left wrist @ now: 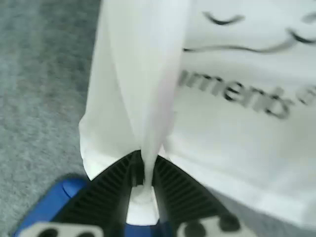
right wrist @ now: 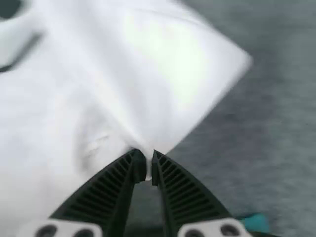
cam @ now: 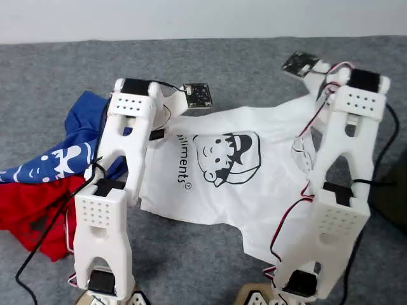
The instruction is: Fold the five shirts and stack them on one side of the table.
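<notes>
Item: white shirt point(cam: 254, 203), spread on the counter point(cam: 210, 63). Soft, light, probably sags between holds. My left claw point(left wrist: 143, 170) pinches its far-left edge; my right claw point(right wrist: 146, 165) pinches its far-right edge.

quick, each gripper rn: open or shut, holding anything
Left gripper: shut on a fold of the white shirt.
Right gripper: shut on the white shirt too.

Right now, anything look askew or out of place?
Nothing damaged. The blue shirt and red shirt lie crumpled in an overlapping heap, unfolded, on the left gripper's side. The white shirt lies skewed and rumpled, that gripper and the right gripper each shut on a pinch of it.
</notes>
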